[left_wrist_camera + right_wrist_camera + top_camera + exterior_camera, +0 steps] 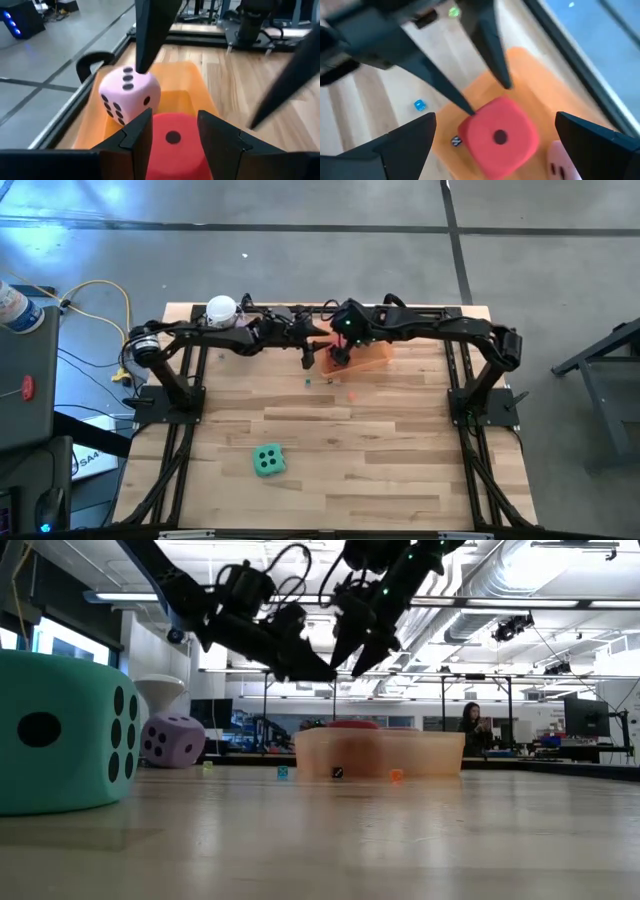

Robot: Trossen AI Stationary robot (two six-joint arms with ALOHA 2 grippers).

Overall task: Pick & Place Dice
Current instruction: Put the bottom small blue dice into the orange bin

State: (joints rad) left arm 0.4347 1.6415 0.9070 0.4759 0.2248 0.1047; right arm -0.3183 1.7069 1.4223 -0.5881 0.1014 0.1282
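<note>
High view: both dark arms meet over the translucent orange plastic tray (368, 361) at the far edge of the wooden desk (330, 450). The green-teal soft die with dark pips (268, 461) lies alone near the front of the desk, well apart from the tray.

Low view: this green-teal die looms at near left; the purple soft die with dark pips (172, 740) sits behind it, beside the tray. Several tiny coloured cubes (283, 772) lie on the desk in front of the tray.

Left wrist view: the left pincer (172, 131) hangs part open and empty above the red soft die with a dark pip (174, 142) in the tray. The pink soft die with dark pips (129, 95) rests in the tray just beyond it.

Right wrist view: the right pincer (495, 137) hangs spread wide over the red die, not touching it.
</note>
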